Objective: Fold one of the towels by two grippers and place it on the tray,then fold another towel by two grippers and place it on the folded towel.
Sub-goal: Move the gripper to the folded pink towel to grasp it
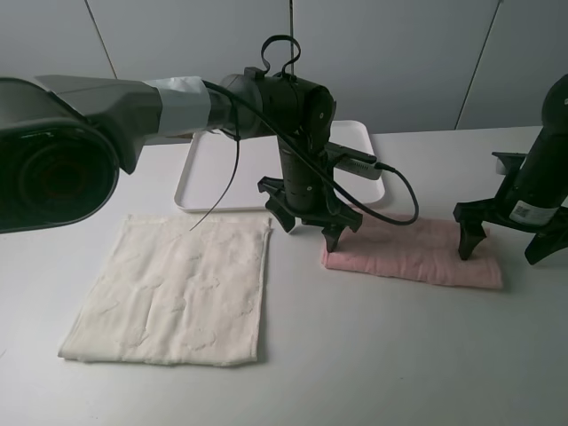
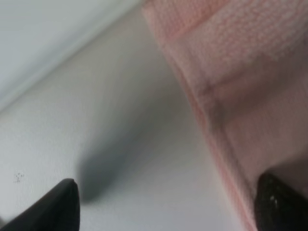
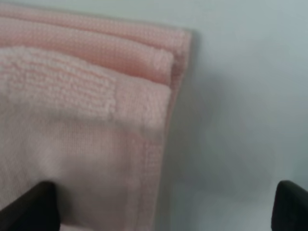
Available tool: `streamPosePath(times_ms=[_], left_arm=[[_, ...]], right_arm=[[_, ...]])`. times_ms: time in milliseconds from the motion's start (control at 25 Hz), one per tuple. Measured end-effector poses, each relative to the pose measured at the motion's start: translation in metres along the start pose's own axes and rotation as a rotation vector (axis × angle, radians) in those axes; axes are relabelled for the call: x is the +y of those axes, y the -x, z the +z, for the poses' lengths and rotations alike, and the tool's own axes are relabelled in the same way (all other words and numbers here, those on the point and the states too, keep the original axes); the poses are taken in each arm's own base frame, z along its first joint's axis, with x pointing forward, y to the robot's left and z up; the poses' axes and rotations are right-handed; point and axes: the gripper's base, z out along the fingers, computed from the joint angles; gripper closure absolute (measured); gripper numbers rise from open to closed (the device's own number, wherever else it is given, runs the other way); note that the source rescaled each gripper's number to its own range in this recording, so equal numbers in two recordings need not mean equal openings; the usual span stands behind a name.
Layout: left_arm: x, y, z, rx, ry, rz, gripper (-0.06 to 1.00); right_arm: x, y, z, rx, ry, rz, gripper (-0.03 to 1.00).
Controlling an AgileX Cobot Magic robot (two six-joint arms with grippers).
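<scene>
The pale pink towel (image 1: 413, 253) lies folded into a long strip on the table, in front of the white tray (image 1: 231, 169). My left gripper (image 1: 309, 229) stands open at the strip's left end, one finger over the towel (image 2: 240, 72) and the other over bare table. At the right end my right gripper (image 1: 501, 248) is open too, straddling the towel's edge (image 3: 72, 120). Neither gripper (image 2: 166, 211) (image 3: 161, 211) has cloth pinched between its fingers. The cream-white towel (image 1: 173, 293) lies flat and unfolded at the front left.
The tray holds nothing and sits at the back, partly behind the left arm. A black cable (image 1: 390, 182) loops from the left arm over the tray's right side. A large dark joint of the left arm fills the left foreground.
</scene>
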Motion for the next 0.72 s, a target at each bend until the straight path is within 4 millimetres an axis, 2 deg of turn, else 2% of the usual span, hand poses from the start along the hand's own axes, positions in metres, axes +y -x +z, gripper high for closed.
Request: streamPosePath(times_ms=[240,360,480,600,720], left_arm=[[0.0,0.0,0.0,0.0,0.0,0.002,-0.04],[0.0,-0.0002,0.0,0.002,0.0,0.014,-0.04],[0.0,-0.0003,0.0,0.004,0.001,0.017,-0.04],[-0.0001,-0.0005,0.0,0.006,-0.001,0.016,-0.04],[-0.0001,-0.0005,0.0,0.006,-0.001,0.017,-0.04]], right_arm=[[0.0003,-0.001,0.0091,0.026,0.002,0.011,0.02],[0.0003,-0.001,0.0102,0.029,0.002,0.011,0.05],[0.0014,-0.001,0.0102,0.029,0.011,0.02,0.21],[0.0036,-0.0011,0.0109,0.033,0.03,0.035,0.47],[0.0061,-0.0012,0.0108,0.035,0.057,0.052,0.64]])
